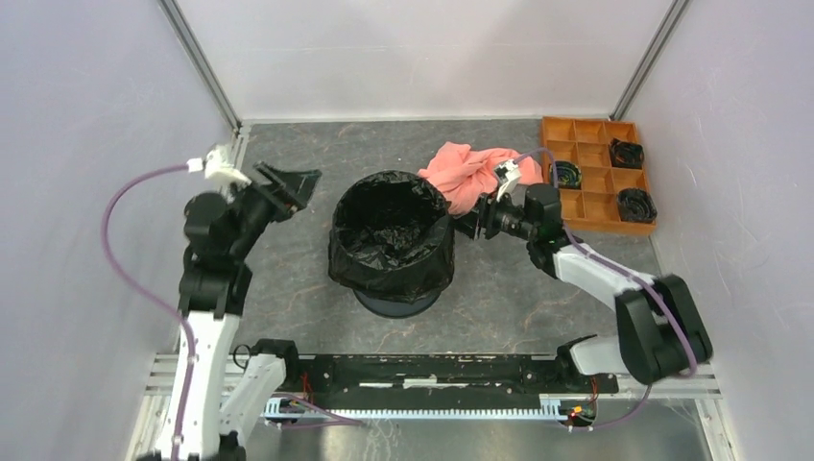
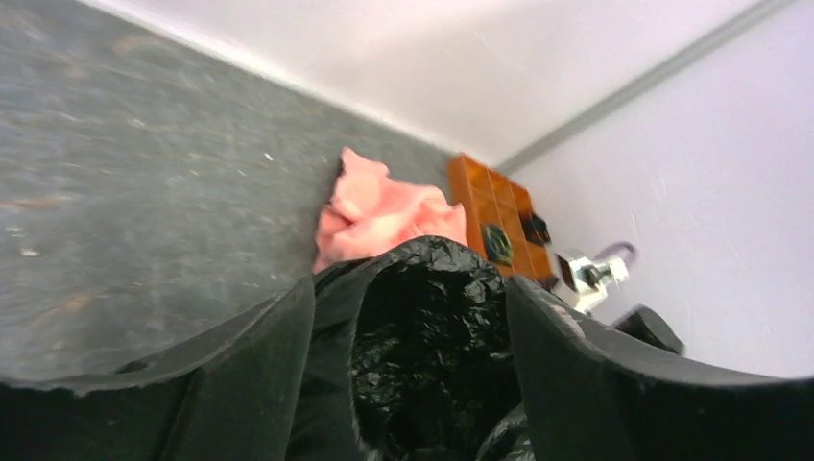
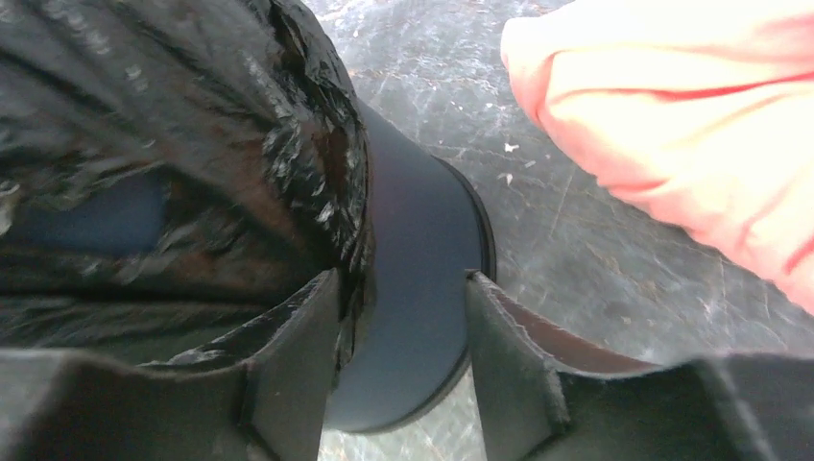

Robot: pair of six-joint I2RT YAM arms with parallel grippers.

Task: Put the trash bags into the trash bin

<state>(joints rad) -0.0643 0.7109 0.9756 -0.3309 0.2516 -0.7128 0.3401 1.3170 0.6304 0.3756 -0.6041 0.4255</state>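
The trash bag (image 1: 389,230) lines the trash bin (image 1: 395,305) at the centre of the table (image 1: 288,279), its edge draped over the rim. Your left gripper (image 1: 291,184) stands jaws apart and empty at the bin's 10 o'clock, clear of it. Your right gripper (image 1: 466,223), jaws likewise spread, sits close at 3 o'clock.

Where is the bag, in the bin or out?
In, as a liner: the bag opens inside the bin, its edge folded down over the rim outside, leaving only the bin's lower wall bare.
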